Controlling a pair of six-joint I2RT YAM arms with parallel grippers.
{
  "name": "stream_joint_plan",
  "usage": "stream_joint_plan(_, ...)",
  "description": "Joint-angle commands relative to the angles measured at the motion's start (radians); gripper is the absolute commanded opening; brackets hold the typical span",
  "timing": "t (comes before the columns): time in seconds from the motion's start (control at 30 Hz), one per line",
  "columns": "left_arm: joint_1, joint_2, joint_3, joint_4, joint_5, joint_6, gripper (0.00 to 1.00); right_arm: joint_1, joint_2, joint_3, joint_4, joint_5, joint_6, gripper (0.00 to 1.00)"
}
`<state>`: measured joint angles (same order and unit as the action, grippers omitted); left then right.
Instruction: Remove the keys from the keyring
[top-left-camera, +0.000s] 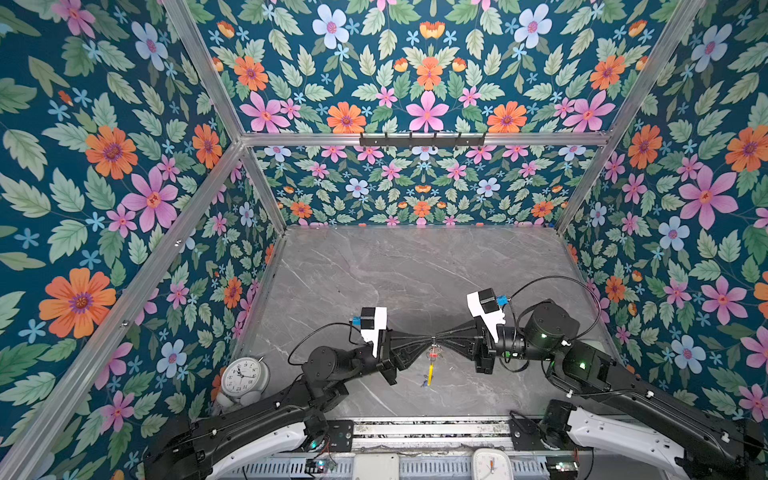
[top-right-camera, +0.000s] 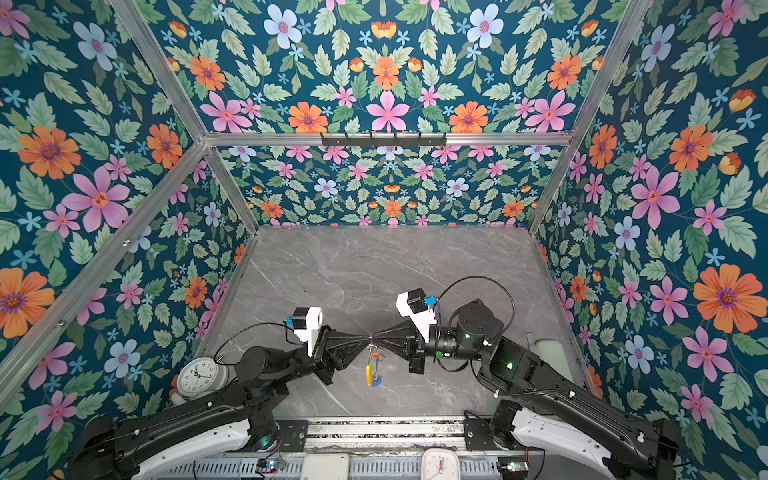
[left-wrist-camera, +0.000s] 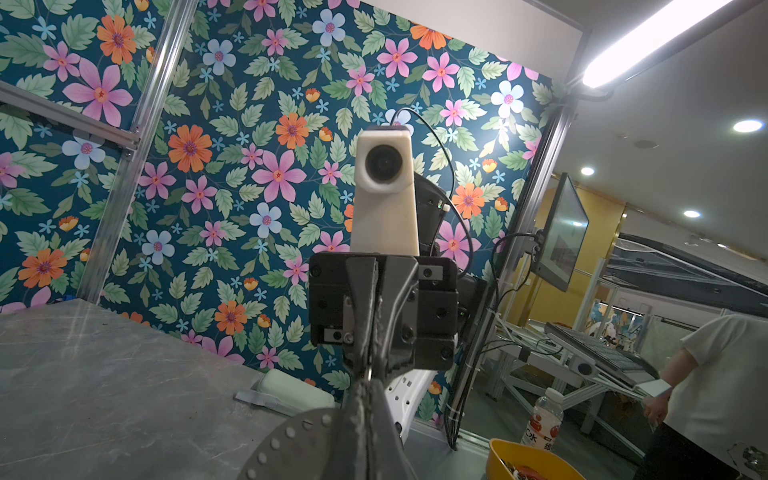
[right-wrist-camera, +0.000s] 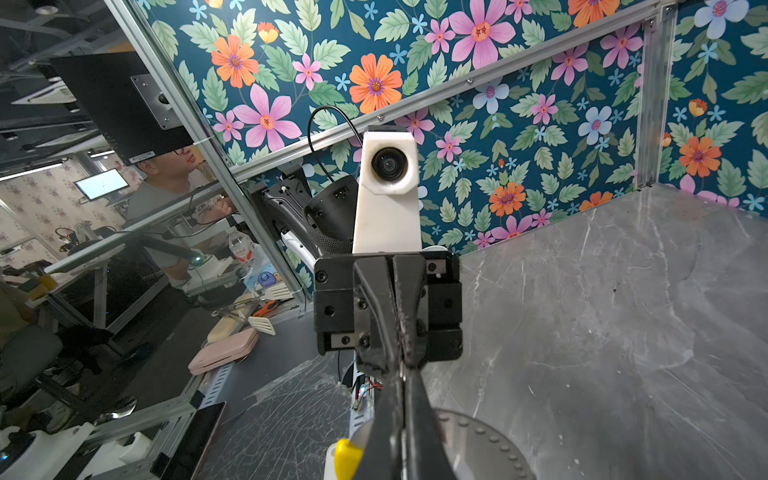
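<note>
Left tool (top-left-camera: 427, 339): fingers together at the top of the keyring (top-left-camera: 431, 368), apparently pinching the wire.
Right tool (top-left-camera: 440, 336): fingers together, tip to tip with the left tool. Whether it nips the hoop or a tag's small ring cannot be told.
Keyring position: hangs edge-on below the two tips, over the near middle of the grey marble surface (top-left-camera: 374, 282), with its yellow sleeve (top-right-camera: 368, 370) low.
Progress: nothing looks removed. The red-tagged key (top-left-camera: 434, 354) dangles just under the tips and the blue-tagged key (top-left-camera: 424, 380) sits at the bottom by the sleeve. Both appear to remain on the hoop.
Left to do: probably open the hoop, then slide off each key.
Surroundings: a white alarm clock (top-left-camera: 245, 378) stands near the left arm, well clear.
Obstacles: none nearby. The thin wire and crowded tips hide the grip.
</note>
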<state>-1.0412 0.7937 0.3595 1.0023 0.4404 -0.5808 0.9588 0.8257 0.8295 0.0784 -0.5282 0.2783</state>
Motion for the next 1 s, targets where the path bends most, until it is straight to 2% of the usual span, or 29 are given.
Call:
stream_joint_plan(0.0, 0.000, 0.001, 0.002, 0.048, -0.011, -0.008, 0.00, -0.002, 0.001, 0.003, 0.031, -0.025, 0.007, 0.00)
stream_joint_plan(0.1, 0.000, 0.002, 0.012, 0.033, -0.015, -0.023, 0.00, -0.015, -0.001, 0.012, -0.001, -0.033, 0.006, 0.00)
stream_joint_plan(0.13, 0.001, -0.004, 0.019, 0.000, -0.021, -0.025, 0.03, -0.030, -0.007, 0.013, -0.014, -0.049, 0.009, 0.00)
stream_joint_plan(0.23, 0.002, -0.039, 0.037, -0.119, -0.023, -0.024, 0.27, -0.123, -0.015, 0.018, -0.067, -0.142, 0.033, 0.00)
stream_joint_plan(0.33, 0.004, -0.082, 0.073, -0.282, -0.018, -0.014, 0.34, -0.204, -0.014, 0.023, -0.118, -0.243, 0.039, 0.00)
stream_joint_plan(0.47, 0.003, -0.086, 0.149, -0.486, -0.001, 0.016, 0.36, -0.225, 0.004, 0.066, -0.236, -0.289, -0.027, 0.00)
stream_joint_plan(0.63, 0.004, -0.012, 0.235, -0.627, 0.060, 0.029, 0.38, -0.224, 0.034, 0.112, -0.296, -0.353, -0.070, 0.00)
stream_joint_plan(0.97, 0.004, 0.042, 0.271, -0.637, 0.117, 0.026, 0.29, -0.224, 0.062, 0.150, -0.350, -0.370, -0.104, 0.00)
